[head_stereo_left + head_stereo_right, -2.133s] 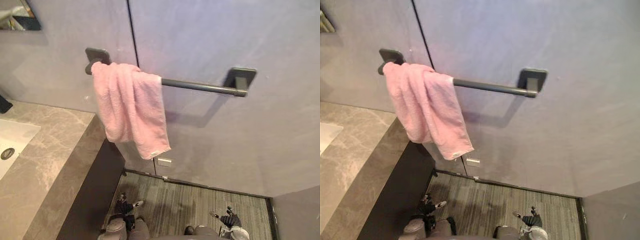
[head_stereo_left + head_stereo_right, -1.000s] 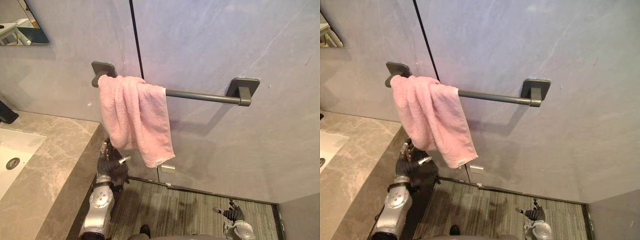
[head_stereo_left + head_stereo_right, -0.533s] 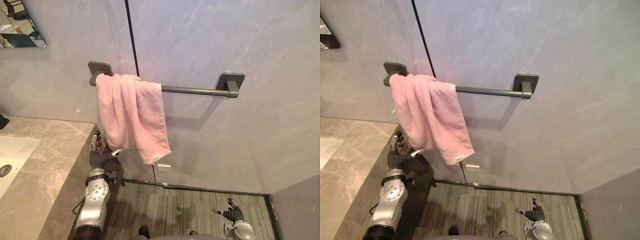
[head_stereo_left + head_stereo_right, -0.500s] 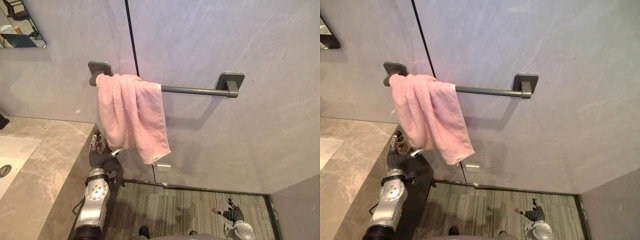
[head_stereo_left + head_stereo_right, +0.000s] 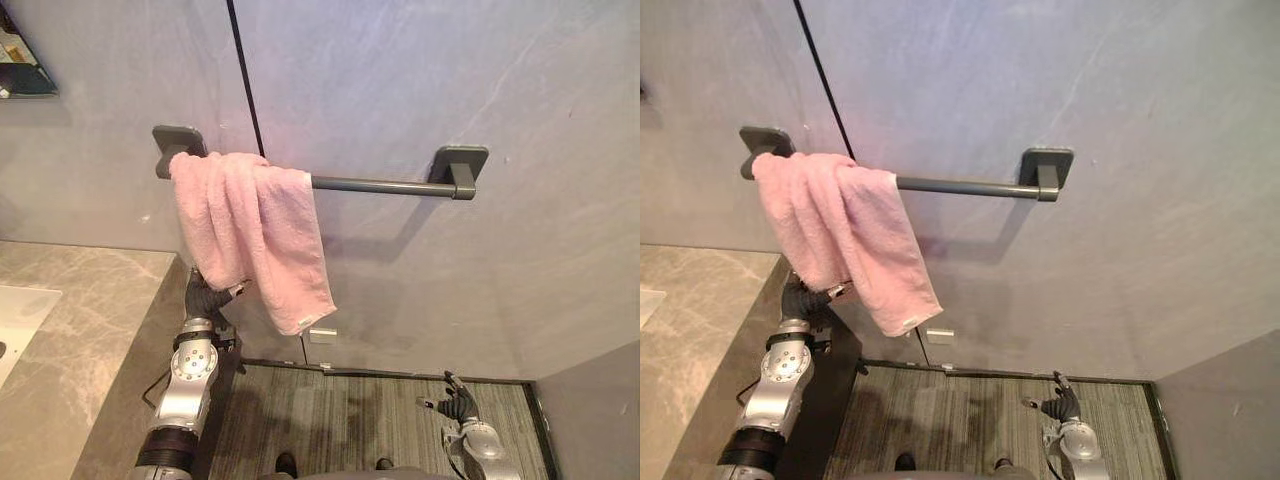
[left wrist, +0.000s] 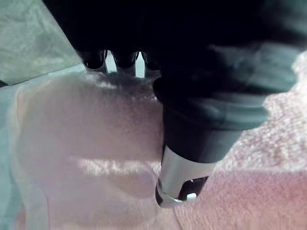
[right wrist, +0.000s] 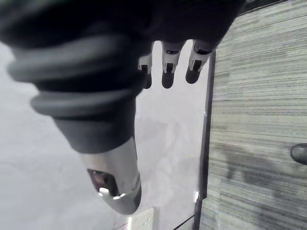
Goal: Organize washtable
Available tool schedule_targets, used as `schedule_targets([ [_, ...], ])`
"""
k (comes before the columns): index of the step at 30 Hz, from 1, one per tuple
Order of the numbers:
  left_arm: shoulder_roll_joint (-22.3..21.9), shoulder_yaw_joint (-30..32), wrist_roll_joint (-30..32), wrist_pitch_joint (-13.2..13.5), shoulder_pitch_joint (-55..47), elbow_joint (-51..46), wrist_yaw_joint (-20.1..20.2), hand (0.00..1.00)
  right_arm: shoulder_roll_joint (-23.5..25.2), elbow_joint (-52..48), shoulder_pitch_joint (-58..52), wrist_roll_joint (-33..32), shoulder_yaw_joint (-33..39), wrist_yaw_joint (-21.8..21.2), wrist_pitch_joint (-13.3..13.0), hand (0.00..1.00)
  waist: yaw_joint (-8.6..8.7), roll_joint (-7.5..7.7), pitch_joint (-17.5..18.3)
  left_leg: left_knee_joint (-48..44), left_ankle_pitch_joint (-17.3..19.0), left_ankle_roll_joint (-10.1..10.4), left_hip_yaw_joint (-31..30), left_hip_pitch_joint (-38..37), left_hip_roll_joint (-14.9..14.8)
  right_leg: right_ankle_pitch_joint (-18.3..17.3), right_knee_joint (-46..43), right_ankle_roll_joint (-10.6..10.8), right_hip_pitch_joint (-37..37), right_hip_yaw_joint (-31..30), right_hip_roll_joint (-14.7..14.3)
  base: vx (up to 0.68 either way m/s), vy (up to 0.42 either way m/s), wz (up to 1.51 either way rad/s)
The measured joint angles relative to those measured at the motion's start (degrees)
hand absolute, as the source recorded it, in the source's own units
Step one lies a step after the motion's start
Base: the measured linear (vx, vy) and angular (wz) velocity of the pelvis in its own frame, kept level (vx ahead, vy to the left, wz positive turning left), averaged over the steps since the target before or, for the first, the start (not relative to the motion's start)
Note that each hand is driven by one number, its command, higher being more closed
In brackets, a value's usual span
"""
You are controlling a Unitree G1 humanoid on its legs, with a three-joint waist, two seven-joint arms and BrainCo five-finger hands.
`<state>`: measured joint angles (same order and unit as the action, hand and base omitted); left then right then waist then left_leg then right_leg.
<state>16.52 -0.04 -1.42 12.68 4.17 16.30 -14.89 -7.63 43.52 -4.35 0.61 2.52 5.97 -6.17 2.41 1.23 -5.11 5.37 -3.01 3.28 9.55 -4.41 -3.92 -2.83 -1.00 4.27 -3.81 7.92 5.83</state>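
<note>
The mirror (image 5: 22, 70) is showing at the upper left corner, on the grey wall (image 5: 450, 80). Below it, the marble desk (image 5: 85, 340) is running along the left side, with the edge of the white sink (image 5: 20, 315) lying in its top.

Just right of the desk's front edge, the left hand (image 5: 206, 298) is reaching up and pressing against the lower hanging part of the pink towel (image 5: 255, 225). In the left wrist view the towel is lying directly against the hand. The hand is still mostly open, just starting to close.

The towel is hanging bunched over the left end of the dark towel bar (image 5: 385, 185), next to the left bracket. Its longer fold is dropping toward the right, ending just above the small white socket (image 5: 322, 335) low on the wall. The rest of the bar is running bare to the right bracket.

Further right and well apart from the towel, the right hand (image 5: 457, 403) is hanging low over the striped floor (image 5: 350, 420), near the base of the wall. Its fingers (image 7: 167, 72) are extending straight and relaxed, holding nothing.
</note>
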Motion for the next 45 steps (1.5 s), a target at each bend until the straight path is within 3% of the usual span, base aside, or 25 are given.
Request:
schedule_targets([
  [7, 0.1, -0.3, 0.0, 0.0, 1.1, 0.0, -0.1, 1.00, -0.6, -10.7, 0.0, 0.0, -4.8, -0.3, -0.3, 0.00, -0.04, 0.31, 0.0, 0.0, 0.0, 0.0, 0.6, 0.2, 0.0, 1.1, 1.2, 0.0, 0.1, -0.7, -0.1, -0.03, 0.002, -0.05],
  [20, -0.1, -3.3, -0.1, 0.3, 0.8, -0.1, -0.1, 1.00, -3.8, -30.9, 4.4, -3.6, -14.9, -4.2, -4.9, 0.00, -0.37, 0.63, 0.1, 0.0, -0.1, -0.1, 1.4, 0.1, -0.1, 1.7, 1.4, 0.1, -0.1, -1.7, -0.1, -0.01, 0.001, -0.03],
  [36, -2.6, -6.7, -1.3, 1.4, 0.8, -0.1, 0.0, 1.00, -4.5, -31.4, 14.6, -10.9, -19.5, -4.7, -5.2, 0.00, -1.84, 0.86, 0.3, -0.3, -0.4, -0.5, -0.1, 0.2, 0.0, 1.7, 0.9, 0.1, -0.7, -0.4, -0.1, -0.01, -0.003, 0.04],
  [45, -3.1, -6.9, -3.2, 1.7, 0.9, -0.1, 0.0, 1.00, -3.9, -25.7, 21.6, -12.6, -22.7, -4.5, -4.7, 0.00, -3.26, 0.87, 0.3, 0.0, -1.4, -0.4, -1.6, 1.2, 0.0, 1.6, 0.2, 0.1, -0.1, 0.8, 0.0, -0.03, -0.003, 0.08],
])
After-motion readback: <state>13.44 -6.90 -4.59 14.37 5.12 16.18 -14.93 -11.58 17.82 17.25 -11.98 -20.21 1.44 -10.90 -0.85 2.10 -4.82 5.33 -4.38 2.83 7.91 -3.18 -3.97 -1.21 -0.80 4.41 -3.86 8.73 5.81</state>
